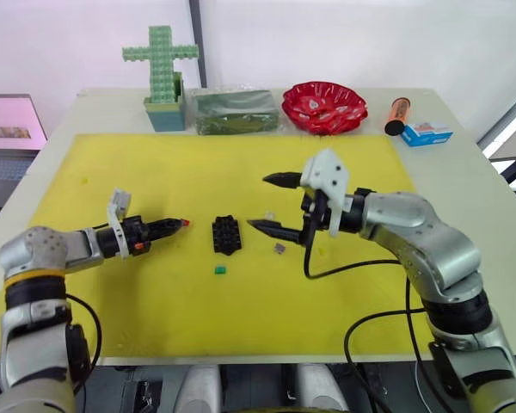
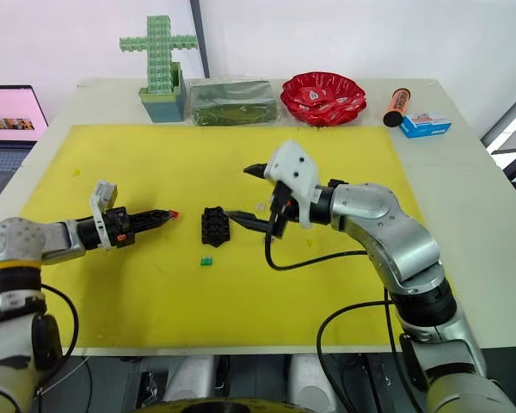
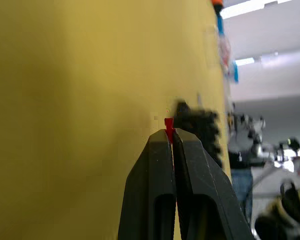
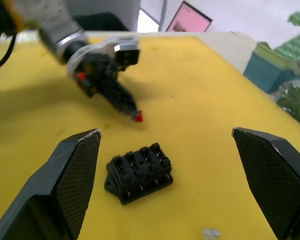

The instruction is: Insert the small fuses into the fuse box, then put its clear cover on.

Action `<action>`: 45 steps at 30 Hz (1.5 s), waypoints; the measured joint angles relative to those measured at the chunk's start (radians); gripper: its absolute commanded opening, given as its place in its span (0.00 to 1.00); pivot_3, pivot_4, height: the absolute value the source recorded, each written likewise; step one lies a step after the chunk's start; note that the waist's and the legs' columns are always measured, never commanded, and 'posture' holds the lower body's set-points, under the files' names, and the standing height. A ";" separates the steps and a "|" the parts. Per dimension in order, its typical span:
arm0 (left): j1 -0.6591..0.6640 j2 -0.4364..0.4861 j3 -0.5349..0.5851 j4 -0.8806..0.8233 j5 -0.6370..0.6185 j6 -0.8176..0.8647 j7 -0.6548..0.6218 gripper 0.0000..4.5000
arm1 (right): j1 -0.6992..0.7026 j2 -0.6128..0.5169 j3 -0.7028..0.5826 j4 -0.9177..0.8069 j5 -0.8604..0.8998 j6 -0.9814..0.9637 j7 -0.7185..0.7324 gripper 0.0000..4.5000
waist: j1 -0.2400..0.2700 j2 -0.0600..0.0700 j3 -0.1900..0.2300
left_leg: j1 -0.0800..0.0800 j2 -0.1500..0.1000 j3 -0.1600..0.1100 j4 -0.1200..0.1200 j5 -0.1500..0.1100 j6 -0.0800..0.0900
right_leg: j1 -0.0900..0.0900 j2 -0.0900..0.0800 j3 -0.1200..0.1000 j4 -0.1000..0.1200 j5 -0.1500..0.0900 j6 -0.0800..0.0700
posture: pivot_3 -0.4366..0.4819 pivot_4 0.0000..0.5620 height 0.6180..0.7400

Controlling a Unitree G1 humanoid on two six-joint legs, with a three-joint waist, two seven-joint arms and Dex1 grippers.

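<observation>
My left gripper [image 1: 182, 223] is pinched on the red fuse [image 1: 186, 222] just left of the fuse box [image 1: 226, 234] mid-mat, right gripper [image 1: 271, 203] spread wide beside its right (green fuse [image 1: 220, 269] lies near, brownish-purple fuse [image 1: 279, 248] right).
</observation>
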 measured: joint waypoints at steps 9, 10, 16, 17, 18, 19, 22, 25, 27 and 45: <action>0.134 0.011 -0.032 -0.556 -0.123 -0.216 -0.054 0.01 | -0.020 -0.041 -0.047 0.084 0.118 0.052 0.103 1.00 | 0.005 -0.001 0.001 | 0.000 -0.001 0.000 0.000 0.000 -0.001 | 0.001 -0.001 0.000 -0.003 -0.002 -0.005 | 0.48 0.27 1.00; 0.155 0.007 -0.064 -0.580 -0.106 -0.270 -0.073 0.01 | -0.020 -0.042 -0.050 0.088 0.140 0.056 0.127 1.00 | 0.005 0.000 0.001 | 0.000 -0.001 0.000 0.000 0.000 -0.001 | 0.001 -0.001 0.000 -0.003 -0.002 -0.005 | 0.48 0.27 1.00; 0.152 -0.057 -0.118 -0.598 -0.086 -0.444 -0.073 0.00 | -0.013 -0.042 -0.059 0.087 0.241 0.095 0.180 0.62 | 0.006 -0.001 0.001 | 0.000 -0.001 0.000 0.000 0.000 -0.001 | 0.001 0.000 0.000 -0.003 -0.002 -0.004 | 0.48 0.27 1.00; 0.150 -0.057 -0.118 -0.599 -0.088 -0.451 -0.072 0.00 | -0.008 -0.042 -0.064 0.086 0.258 0.111 0.179 0.55 | 0.007 -0.001 0.001 | 0.000 -0.001 0.000 0.000 0.000 0.000 | 0.001 0.000 0.000 -0.003 -0.001 -0.004 | 0.48 0.27 1.00; 0.150 -0.057 -0.119 -0.600 -0.094 -0.460 -0.073 0.00 | -0.002 -0.042 -0.069 0.085 0.274 0.129 0.177 0.55 | 0.007 -0.001 0.001 | 0.000 -0.001 0.000 0.000 0.000 0.000 | 0.001 0.000 0.000 -0.003 -0.001 -0.003 | 0.48 0.27 1.00; 0.151 -0.053 -0.124 -0.601 -0.097 -0.466 -0.078 0.00 | 0.004 -0.042 -0.072 0.083 0.291 0.143 0.172 0.55 | 0.006 -0.001 0.001 | 0.000 -0.001 0.000 0.000 0.000 0.000 | 0.001 0.000 0.000 -0.003 0.000 -0.002 | 0.48 0.27 1.00; 0.158 -0.037 -0.155 -0.602 -0.100 -0.489 -0.102 0.00 | 0.014 -0.041 -0.076 0.082 0.322 0.168 0.154 0.42 | 0.006 -0.001 0.001 | 0.000 -0.001 0.000 0.000 0.000 0.000 | 0.001 0.000 0.000 -0.003 -0.001 -0.003 | 0.48 0.27 1.00; 0.160 -0.021 -0.184 -0.603 -0.101 -0.507 -0.123 0.00 | 0.013 -0.042 -0.076 0.081 0.344 0.183 0.140 0.28 | 0.006 -0.001 0.001 | 0.000 -0.001 -0.001 0.000 0.000 0.000 | 0.001 0.001 0.000 -0.003 -0.001 -0.003 | 0.48 0.27 1.00; 0.160 -0.017 -0.196 -0.604 -0.108 -0.508 -0.132 0.00 | 0.009 -0.042 -0.076 0.081 0.353 0.197 0.131 0.28 | 0.006 -0.001 0.001 | 0.000 -0.001 -0.001 0.000 0.000 0.000 | 0.001 0.001 0.000 -0.003 -0.001 -0.003 | 0.48 0.27 1.00; 0.144 -0.011 -0.235 -0.614 -0.143 -0.531 -0.139 0.00 | -0.025 -0.039 -0.112 0.072 0.521 0.342 0.034 0.28 | 0.006 -0.001 0.001 | 0.000 -0.001 -0.001 0.000 0.000 0.000 | 0.001 0.001 0.000 -0.002 0.000 -0.002 | 0.48 0.27 1.00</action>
